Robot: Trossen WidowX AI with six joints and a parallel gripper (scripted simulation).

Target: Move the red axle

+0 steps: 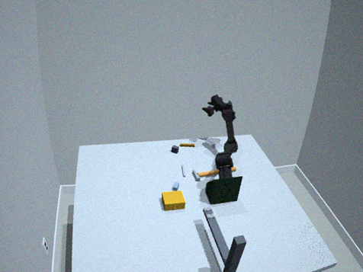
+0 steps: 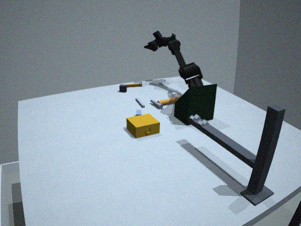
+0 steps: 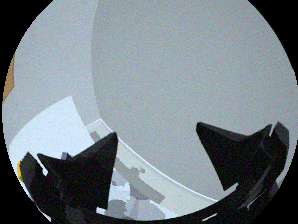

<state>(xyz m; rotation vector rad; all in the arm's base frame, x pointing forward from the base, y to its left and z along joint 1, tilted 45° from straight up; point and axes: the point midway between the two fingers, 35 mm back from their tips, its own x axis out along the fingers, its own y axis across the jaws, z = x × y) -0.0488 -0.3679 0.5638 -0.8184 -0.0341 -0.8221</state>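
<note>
Top: one hand (image 1: 206,107) (image 2: 147,45) (image 3: 157,132), raised above a pale bench (image 1: 132,241) (image 2: 79,164) (image 3: 47,127); one wall outlet (image 1: 45,245), seen only here. Exterior: dark bracket (image 1: 218,234) (image 2: 225,143) bearing V-blocks (image 1: 208,212) (image 2: 198,120), both out of wrist view; red axle, whereabouts cannot be told. Wrist: fingers wide apart, holding and touching nothing, grey wall (image 3: 165,65) beyond.
</note>
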